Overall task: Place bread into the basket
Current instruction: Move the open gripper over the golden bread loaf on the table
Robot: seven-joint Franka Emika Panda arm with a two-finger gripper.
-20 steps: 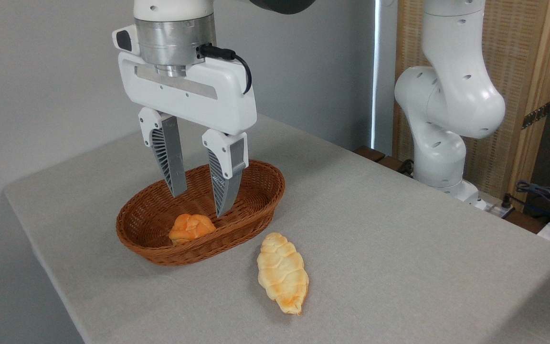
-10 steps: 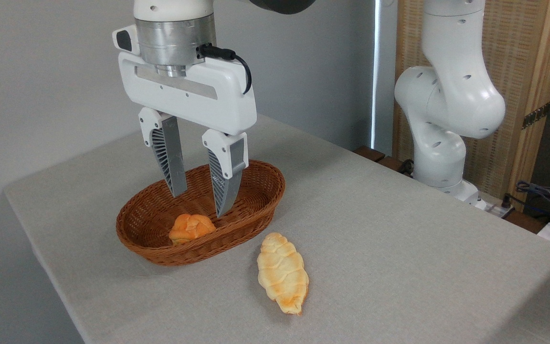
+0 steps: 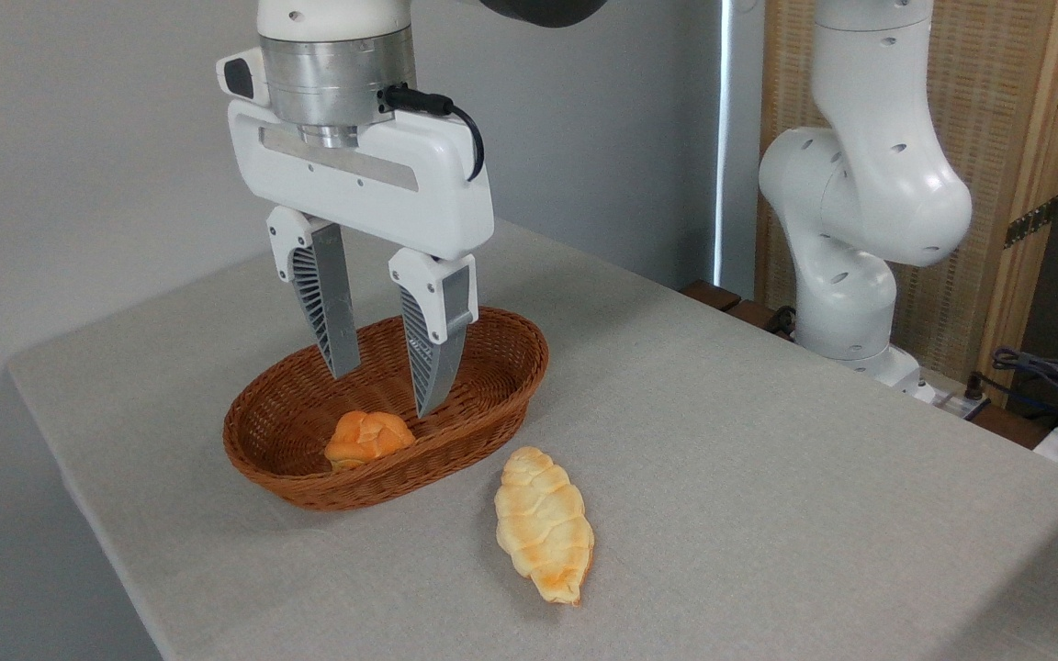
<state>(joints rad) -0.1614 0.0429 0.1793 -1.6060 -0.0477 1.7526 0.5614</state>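
- our gripper (image 3: 385, 393) hangs above the basket (image 3: 492, 418), its two fingers spread apart with nothing between them.
- the fingertips sit over the basket's middle, just above and behind a small orange bun (image 3: 367, 437) that lies inside near the front wall; we see no contact with it.
- the bread (image 3: 544, 524) is not in the basket. it lies flat on the grey table (image 3: 768, 459), just in front of and to the right of the basket's near rim, apart from it.
- from the gripper, the bread lies to the lower right in the picture, toward the camera and down at table level.
- its long axis runs from the upper left tip, nearest the basket, to the browner tip at the lower right, closest to the table's front edge.
- we judge the pick has not begun: the gripper must cross the near rim, drop, and close across the loaf's narrow width.
- the fingers' line of closing looks roughly crosswise to the loaf already, though we cannot be sure of the angle from this one view.
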